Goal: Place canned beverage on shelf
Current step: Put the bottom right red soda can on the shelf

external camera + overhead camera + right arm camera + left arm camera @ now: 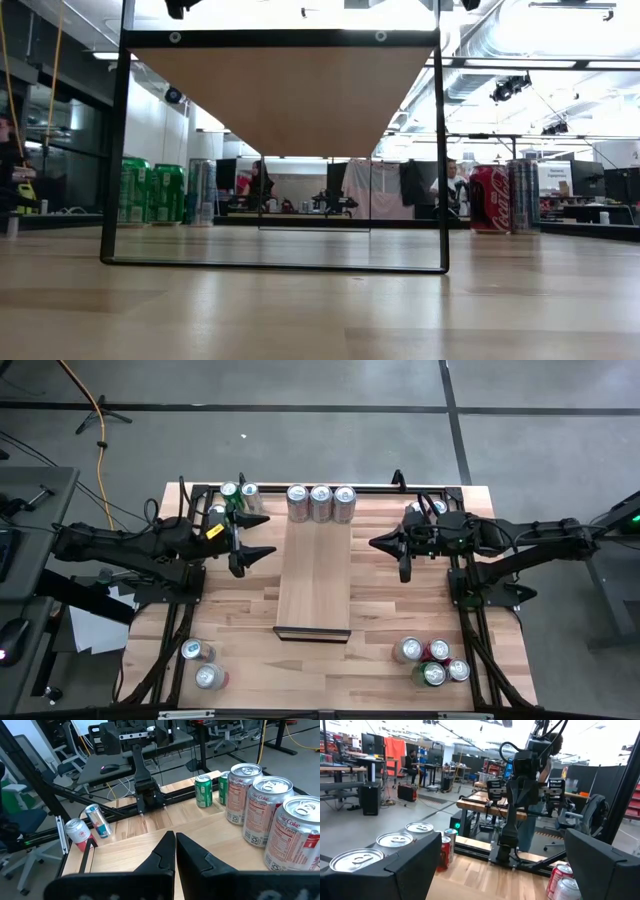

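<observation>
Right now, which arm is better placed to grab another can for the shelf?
Left. The left gripper is open, near cans at the table's back corner; the right gripper is shut.

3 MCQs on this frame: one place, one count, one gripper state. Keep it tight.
1. Where do the cans on the shelf stand?
A. far end
B. near end
C. middle

2. How many cans are on it?
A. one
B. three
C. five

3. The right gripper is:
A. open and empty
B. shut on a can
C. shut and empty

Answers: 1 A, the high view shows them in a row at the board's far edge. 2 B, three tops side by side. 3 C, right wrist view shows its fingers together with nothing between them.
</observation>
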